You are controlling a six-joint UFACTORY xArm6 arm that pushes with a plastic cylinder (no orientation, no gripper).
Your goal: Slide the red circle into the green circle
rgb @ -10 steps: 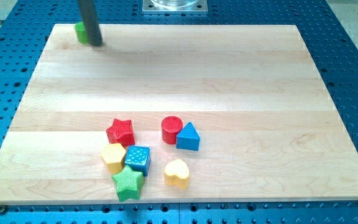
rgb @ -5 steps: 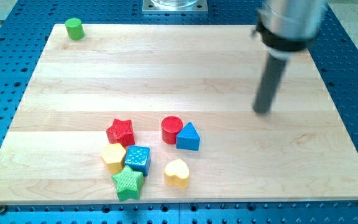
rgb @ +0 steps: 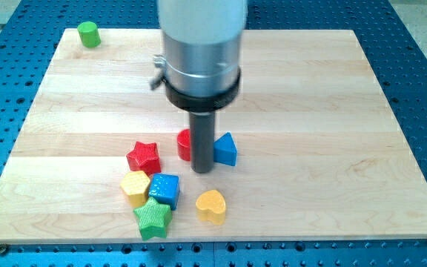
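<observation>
The red circle (rgb: 184, 144) lies near the board's middle, partly hidden behind my rod. My tip (rgb: 203, 170) rests just below and right of it, between it and the blue triangle (rgb: 226, 149), close to or touching both. The green circle (rgb: 88, 34) stands far off at the board's top left corner.
A red star (rgb: 144, 157), a yellow hexagon (rgb: 135, 187), a blue cube (rgb: 164, 190), a green star (rgb: 153, 219) and a yellow heart (rgb: 211, 205) cluster at the view's bottom, left of and below my tip. The wooden board (rgb: 310, 148) sits on a blue perforated table.
My rod swept from the top left to the right side, then down to the middle. The red circle and the blue triangle have shifted up and a little left.
</observation>
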